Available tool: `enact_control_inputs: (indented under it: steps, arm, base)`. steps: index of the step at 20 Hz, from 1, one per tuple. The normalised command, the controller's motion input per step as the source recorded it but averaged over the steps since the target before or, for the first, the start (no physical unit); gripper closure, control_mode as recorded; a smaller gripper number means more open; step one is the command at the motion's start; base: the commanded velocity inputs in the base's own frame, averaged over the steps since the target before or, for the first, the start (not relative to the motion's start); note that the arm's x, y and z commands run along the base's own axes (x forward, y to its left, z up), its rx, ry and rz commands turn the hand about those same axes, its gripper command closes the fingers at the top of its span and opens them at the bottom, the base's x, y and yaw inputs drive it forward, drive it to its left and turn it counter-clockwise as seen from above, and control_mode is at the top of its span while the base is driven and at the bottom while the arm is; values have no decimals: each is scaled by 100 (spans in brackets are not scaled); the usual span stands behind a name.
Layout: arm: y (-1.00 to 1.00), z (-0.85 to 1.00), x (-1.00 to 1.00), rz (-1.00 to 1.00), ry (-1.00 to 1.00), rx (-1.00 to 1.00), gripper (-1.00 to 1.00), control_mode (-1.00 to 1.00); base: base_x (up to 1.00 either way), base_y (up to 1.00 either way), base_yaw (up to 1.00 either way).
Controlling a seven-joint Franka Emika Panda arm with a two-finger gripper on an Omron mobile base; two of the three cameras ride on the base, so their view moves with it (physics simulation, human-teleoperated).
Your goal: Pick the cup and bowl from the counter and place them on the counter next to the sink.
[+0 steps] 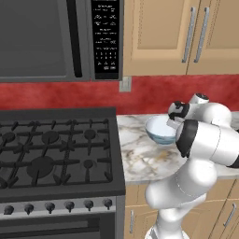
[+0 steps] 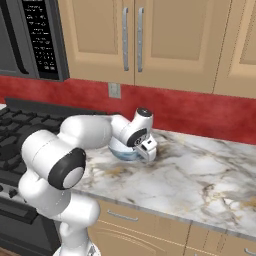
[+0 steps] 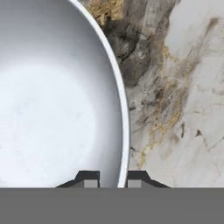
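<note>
Gripper, as we see it, straddles the rim of the bowl, one fingertip inside and one outside, jaws open around that rim. Beyond it, the bowl rests on the counter, beside the stove.

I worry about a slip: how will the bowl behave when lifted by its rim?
The bowl looks glossy and rigid, so the thin rim may slide between the end effector fingertips. Held at one edge, it will probably hang tilted. Its narrow base could tip if nudged.

Microwave keypad markings too small to read.
</note>
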Motion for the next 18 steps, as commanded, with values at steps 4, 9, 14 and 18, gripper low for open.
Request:
enact_control_inputs:
  steps: [4, 9, 14, 18]
  arm:
    - [0, 22, -30, 0, -3, 0, 100, -100]
    - [-2, 9, -36, -2, 0, 0, 100, -100]
    - [-2, 0, -14, -13, -8, 1, 100, -100]
    - [0, 0, -4, -20, -5, 10, 100, -100]
  base:
    - [0, 0, 0]
    - [0, 0, 0]
    - [0, 0, 0]
    - [0, 0, 0]
